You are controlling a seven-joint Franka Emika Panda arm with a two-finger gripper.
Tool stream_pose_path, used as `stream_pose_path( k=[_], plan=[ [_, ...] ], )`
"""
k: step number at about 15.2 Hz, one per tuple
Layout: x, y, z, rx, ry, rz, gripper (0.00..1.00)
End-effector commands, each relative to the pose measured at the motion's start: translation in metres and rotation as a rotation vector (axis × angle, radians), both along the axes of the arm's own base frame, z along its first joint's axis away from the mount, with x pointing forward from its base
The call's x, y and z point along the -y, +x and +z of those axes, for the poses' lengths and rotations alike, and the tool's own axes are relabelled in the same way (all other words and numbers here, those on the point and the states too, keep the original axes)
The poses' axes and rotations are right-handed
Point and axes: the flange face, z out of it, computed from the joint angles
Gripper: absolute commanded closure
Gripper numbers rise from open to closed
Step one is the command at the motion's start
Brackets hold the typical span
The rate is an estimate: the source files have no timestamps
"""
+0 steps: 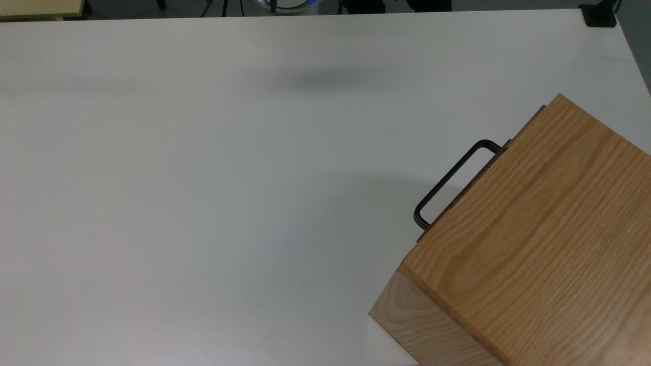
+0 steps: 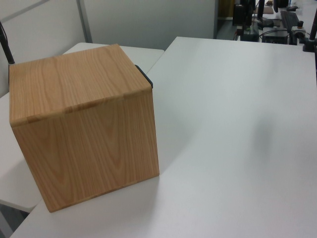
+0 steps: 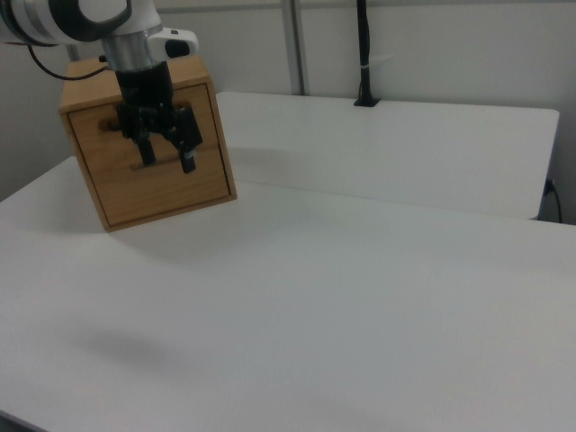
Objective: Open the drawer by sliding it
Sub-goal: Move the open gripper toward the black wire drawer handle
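The drawer (image 3: 193, 184) is the light oak front panel set in a wooden box casing (image 1: 549, 229), and its front sits close against the casing. Its black U-shaped handle (image 1: 447, 178) sticks out toward the top view's left. A corner of the handle (image 2: 147, 79) peeks past the casing (image 2: 84, 129) in the left view. In the right view my gripper (image 3: 168, 162) hangs open in front of the drawer face, well above the table, with nothing between its fingers (image 3: 188, 157). The gripper hides much of the handle there.
The box stands on a wide white table (image 1: 203, 178) at the top view's lower right. A black post (image 3: 364, 54) rises from the far table edge in the right view. A second white table (image 2: 138, 52) adjoins behind the box in the left view.
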Motion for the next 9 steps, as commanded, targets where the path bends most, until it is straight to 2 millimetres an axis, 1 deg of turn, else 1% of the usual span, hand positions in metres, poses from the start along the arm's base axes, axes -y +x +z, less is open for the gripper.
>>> stream_pose_path(
  k=[1,9],
  plan=[
    [0.0142,-0.0051,0.0081,0.011,0.0,0.002,0.0],
    [0.0176,-0.0037,0.0112,0.022,0.002,-0.004,0.0]
  ],
)
